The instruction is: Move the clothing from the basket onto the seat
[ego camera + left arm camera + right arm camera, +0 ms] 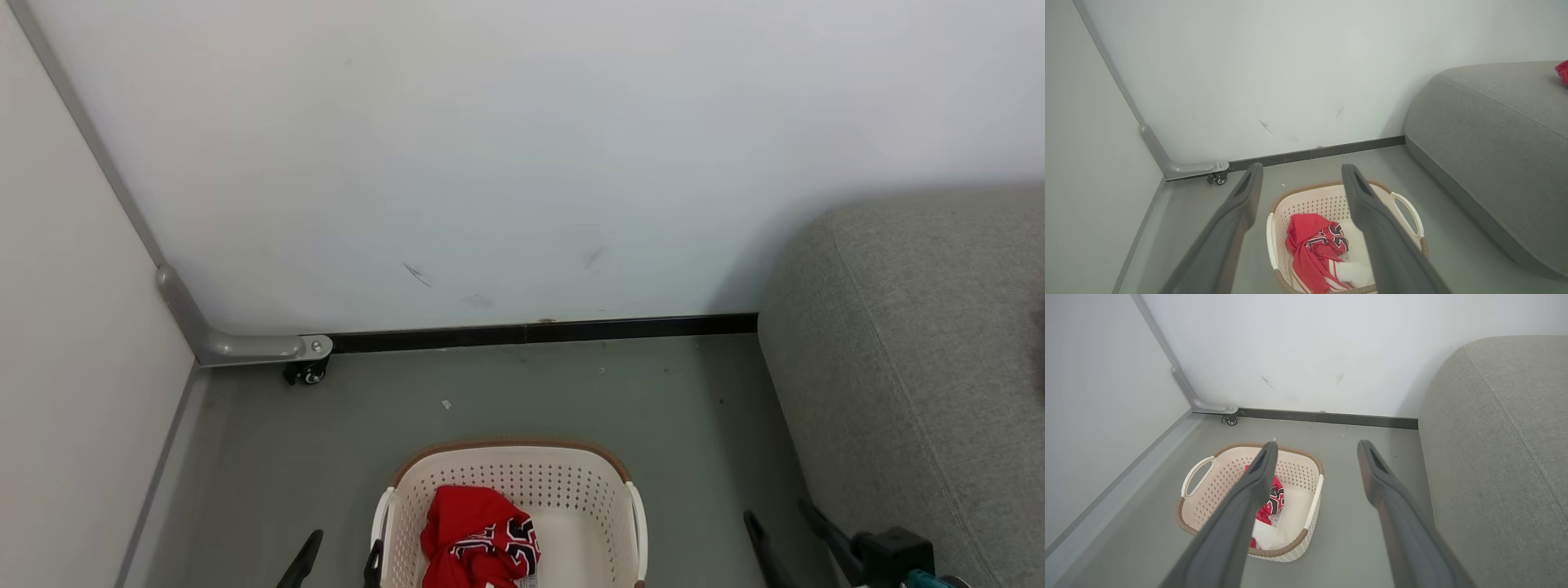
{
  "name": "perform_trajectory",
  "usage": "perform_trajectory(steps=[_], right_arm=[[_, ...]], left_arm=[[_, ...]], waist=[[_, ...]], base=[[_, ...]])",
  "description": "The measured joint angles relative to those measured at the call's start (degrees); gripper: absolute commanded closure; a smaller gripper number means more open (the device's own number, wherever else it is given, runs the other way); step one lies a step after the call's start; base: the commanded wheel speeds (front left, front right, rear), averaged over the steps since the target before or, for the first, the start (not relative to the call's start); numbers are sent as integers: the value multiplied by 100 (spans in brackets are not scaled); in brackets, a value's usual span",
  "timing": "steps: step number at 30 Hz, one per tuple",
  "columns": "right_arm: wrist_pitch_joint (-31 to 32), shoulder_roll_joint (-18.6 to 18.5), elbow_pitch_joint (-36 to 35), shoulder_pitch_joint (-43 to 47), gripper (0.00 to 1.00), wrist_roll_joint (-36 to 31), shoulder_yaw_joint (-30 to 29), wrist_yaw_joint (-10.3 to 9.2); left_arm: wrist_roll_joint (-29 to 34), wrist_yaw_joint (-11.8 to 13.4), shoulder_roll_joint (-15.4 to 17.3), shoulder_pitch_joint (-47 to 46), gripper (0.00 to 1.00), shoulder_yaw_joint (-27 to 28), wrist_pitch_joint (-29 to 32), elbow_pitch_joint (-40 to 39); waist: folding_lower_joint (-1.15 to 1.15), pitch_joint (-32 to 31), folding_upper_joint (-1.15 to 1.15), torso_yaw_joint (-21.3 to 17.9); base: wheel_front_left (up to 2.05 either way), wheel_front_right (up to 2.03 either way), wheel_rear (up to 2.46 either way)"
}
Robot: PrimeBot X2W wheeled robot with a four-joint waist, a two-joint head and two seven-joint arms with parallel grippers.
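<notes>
While bright red garments with white trim (478, 535) lie bunched with white cloth (1354, 272) in the cream perforated plastic basket with a brown rim (510, 447) on the floor, the left gripper (337, 563) and right gripper (775, 516) are held spread wide and empty, clear of it. The basket could be lifted too if a perforation is snagged; a loosely pinched garment could be dropped short of the large grey woven-fabric seat (922, 367).
</notes>
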Motion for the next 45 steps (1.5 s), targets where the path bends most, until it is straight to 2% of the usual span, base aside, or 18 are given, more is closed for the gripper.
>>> perform_trajectory(steps=[10, 14, 23, 34, 40, 45], right_arm=[[0, 43, 96, 270, 0, -93, -210, 0], [0, 90, 71, 419, 0, -127, -514, 0], [1, 116, -121, 574, 0, -353, -720, 0], [2, 130, -436, 574, 0, -393, -827, 0], [5, 135, -664, 572, 0, -267, -782, 0], [4, 135, -898, 547, 0, -176, -737, 0]], left_arm=[[27, -129, -14, 3, 0, -126, 0, 126], [93, -242, -15, 4, 0, -260, 0, 198], [322, -426, 10, -68, 0, -454, 0, 492], [459, -557, 114, -645, 0, -690, 1, 920], [487, -573, 118, -1090, 0, -658, 0, 973], [477, -600, 137, -1355, 0, -602, 0, 1384]], waist=[[0, 147, 0, -59], [0, 275, 0, -98], [0, 589, 0, -186], [0, 1103, 0, -365], [0, 1441, 0, -498], [0, 1750, 0, -631]], base=[[0, 0, 0], [0, 0, 0], [0, 0, 0], [0, 0, 0], [0, 0, 0], [0, 0, 0]])
